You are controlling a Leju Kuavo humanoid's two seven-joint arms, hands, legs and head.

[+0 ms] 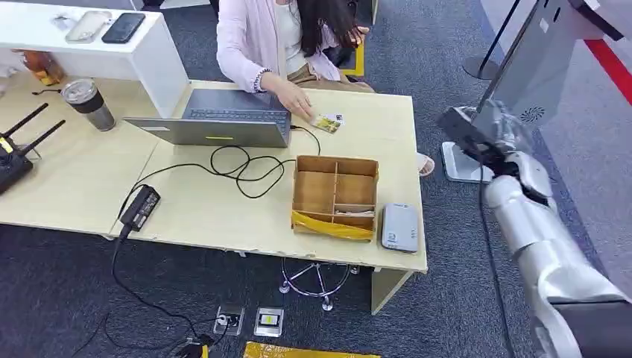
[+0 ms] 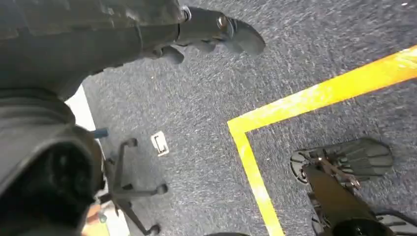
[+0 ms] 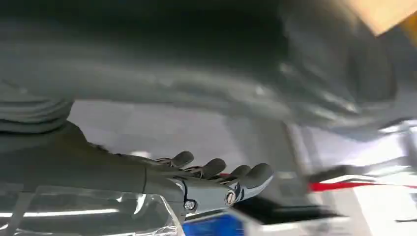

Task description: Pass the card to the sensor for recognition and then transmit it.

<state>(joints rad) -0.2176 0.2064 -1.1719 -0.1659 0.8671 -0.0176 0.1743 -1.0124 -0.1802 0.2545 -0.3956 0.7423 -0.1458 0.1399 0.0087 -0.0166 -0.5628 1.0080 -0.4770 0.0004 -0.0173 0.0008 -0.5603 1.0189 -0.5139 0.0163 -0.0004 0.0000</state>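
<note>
A small card (image 1: 329, 122) lies on the desk's far side, next to the laptop, with a person's hand (image 1: 299, 102) resting on it. The grey card sensor (image 1: 400, 227) sits near the desk's front right corner. My right hand (image 1: 475, 136) is raised beyond the desk's right edge, well apart from card and sensor. In the right wrist view its fingers (image 3: 220, 171) stretch out with nothing in them. My left hand (image 2: 209, 28) hangs over the carpet, fingers loosely extended and empty.
A cardboard box (image 1: 335, 195) with compartments stands left of the sensor. A laptop (image 1: 216, 127), black cables (image 1: 238, 168), a power brick (image 1: 140, 206) and a cup (image 1: 89, 103) are on the desk (image 1: 194, 216). A kiosk (image 1: 529, 67) stands at the right.
</note>
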